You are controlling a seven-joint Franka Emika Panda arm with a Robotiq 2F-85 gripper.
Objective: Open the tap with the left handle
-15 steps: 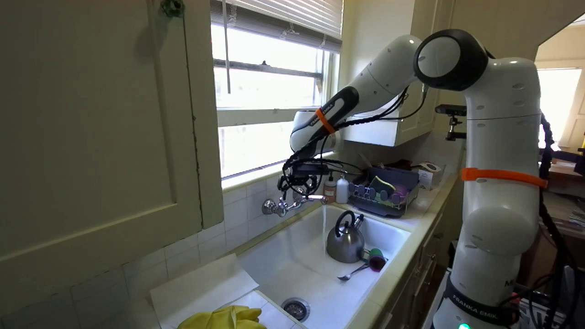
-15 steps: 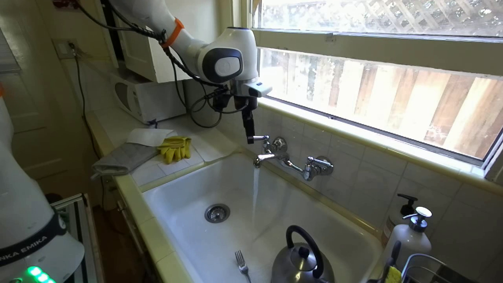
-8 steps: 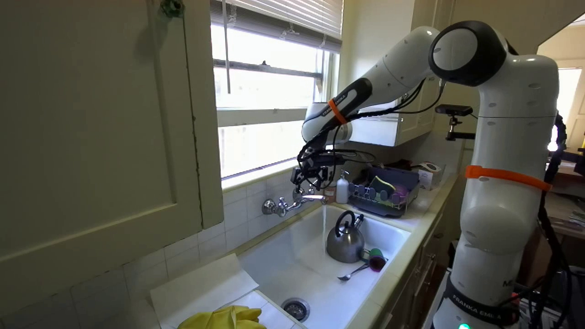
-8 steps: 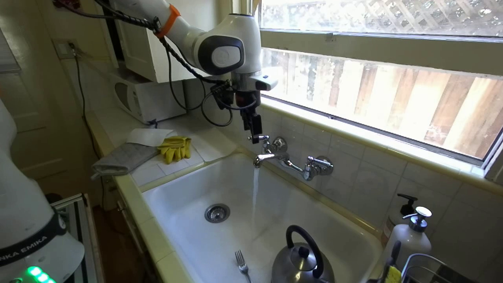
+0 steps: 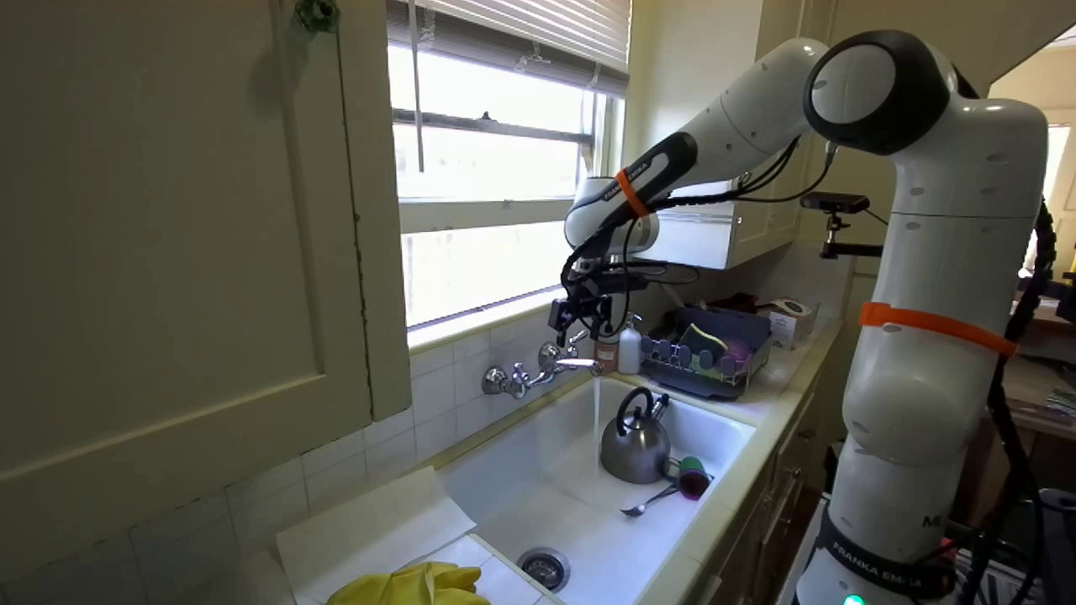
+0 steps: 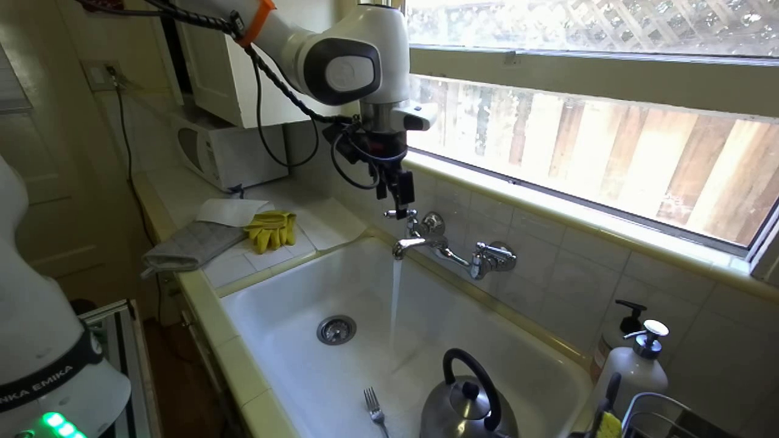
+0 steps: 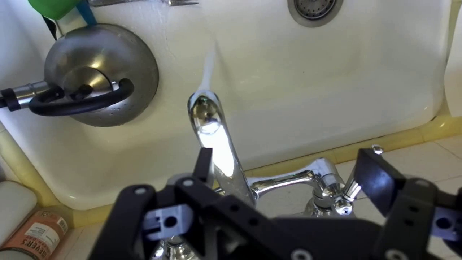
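Along the sink (image 5: 513,504), left to right: left handle (image 5: 516,380), near the tiled wall (image 5: 433,395); tap (image 5: 553,368), running, above the rear edge (image 5: 513,420); fingers (image 7: 377,182), spread wide, over the tap; kettle (image 5: 635,454), well apart below, sink floor stretching leftward; yellow front edge (image 5: 728,496).

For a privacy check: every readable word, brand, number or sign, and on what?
"FRANKA EMIKA": dark band low on the arm
"M": arm, above that band; rest unclear
"EMIKA": forearm panel; orange strap cuts the word before
"MEYER'S": bottle label; finer print blurred
White box: print too small
No readable numbers
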